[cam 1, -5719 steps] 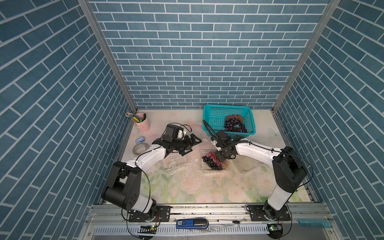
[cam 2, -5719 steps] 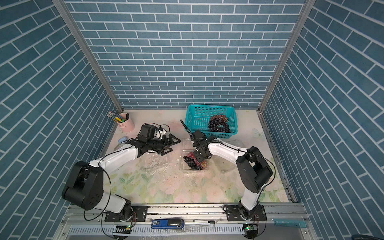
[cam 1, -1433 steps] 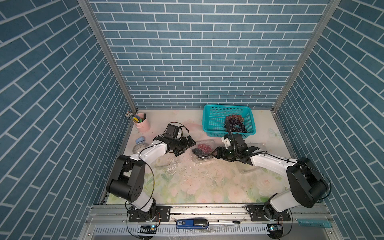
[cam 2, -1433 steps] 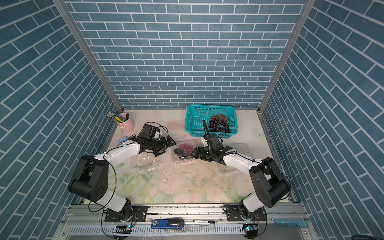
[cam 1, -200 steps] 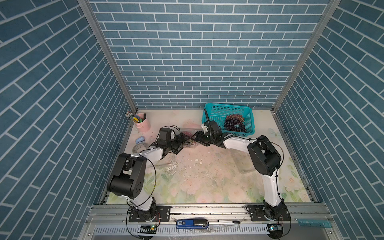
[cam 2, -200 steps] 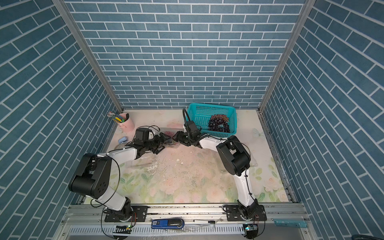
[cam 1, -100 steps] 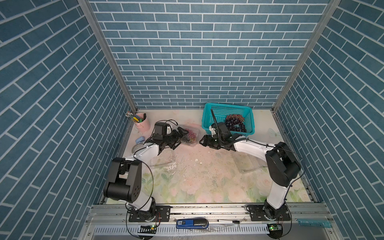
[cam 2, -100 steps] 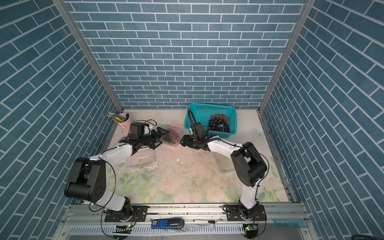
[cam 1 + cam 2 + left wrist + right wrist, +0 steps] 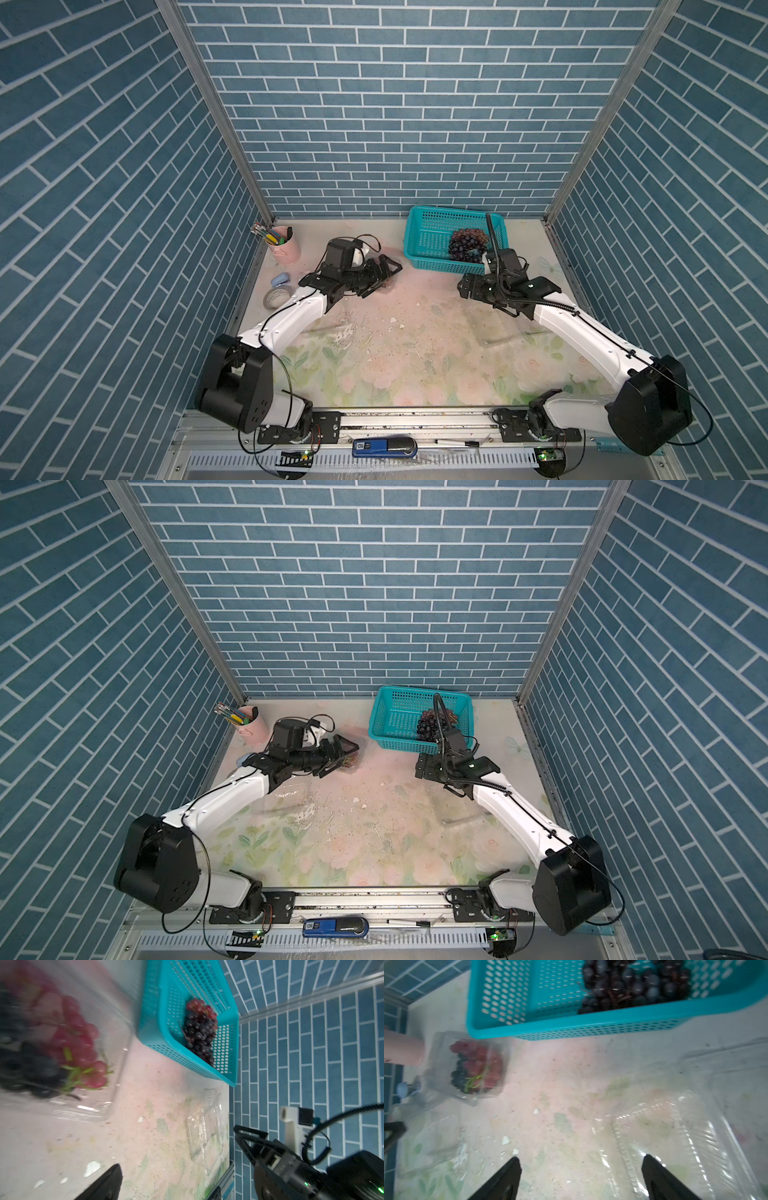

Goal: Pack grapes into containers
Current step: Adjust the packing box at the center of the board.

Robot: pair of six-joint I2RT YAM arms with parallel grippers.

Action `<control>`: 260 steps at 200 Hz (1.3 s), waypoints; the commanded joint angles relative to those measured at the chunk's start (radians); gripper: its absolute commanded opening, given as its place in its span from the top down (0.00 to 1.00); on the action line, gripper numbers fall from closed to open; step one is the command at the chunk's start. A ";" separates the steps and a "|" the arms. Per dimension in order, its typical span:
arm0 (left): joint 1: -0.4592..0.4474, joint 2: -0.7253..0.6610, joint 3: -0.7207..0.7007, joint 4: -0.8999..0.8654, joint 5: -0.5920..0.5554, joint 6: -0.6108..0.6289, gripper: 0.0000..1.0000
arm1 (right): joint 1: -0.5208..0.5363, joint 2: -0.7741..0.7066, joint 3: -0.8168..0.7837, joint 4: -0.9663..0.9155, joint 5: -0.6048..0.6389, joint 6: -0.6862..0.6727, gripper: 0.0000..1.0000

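Risk, we judge: reaching for the grapes [image 9: 633,987] in the teal basket [image 9: 571,1020] just ahead, our spread-open right gripper [image 9: 580,1158] could drag the empty clamshell [image 9: 675,1136] beneath it, while our wide-open left gripper [image 9: 380,276] could nudge the packed clamshell [image 9: 433,1076] beside it.

Containers [image 9: 675,1126]: thin clear plastic, glossy, glinting along ribbed edges. Grapes [image 9: 199,1028]: smooth glossy skins (pale highlights on dark ones). Basket [image 9: 571,1026]: teal perforated plastic, satin sheen. Table [image 9: 395,353]: matt floral-print covering, gritty with crumbs. Cup [image 9: 286,251]: smooth pink. Corner posts [image 9: 223,120]: dull grey metal. Arm shells [image 9: 582,332]: smooth white plastic, joints matt black.
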 commanded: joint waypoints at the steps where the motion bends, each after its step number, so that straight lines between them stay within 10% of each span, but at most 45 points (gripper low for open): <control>1: -0.086 0.061 0.078 0.013 -0.004 0.029 0.00 | -0.031 -0.004 -0.034 -0.068 0.022 -0.036 0.06; 117: -0.119 0.080 0.080 -0.016 -0.017 0.057 0.00 | -0.075 0.409 0.066 0.195 -0.238 -0.018 0.05; 223: -0.012 0.060 0.050 -0.036 0.008 0.076 0.00 | 0.287 0.271 -0.041 0.194 -0.294 -0.050 0.03; 260: -0.021 0.094 0.050 -0.033 0.015 0.075 0.00 | 0.260 -0.025 -0.060 -0.034 -0.082 -0.120 0.02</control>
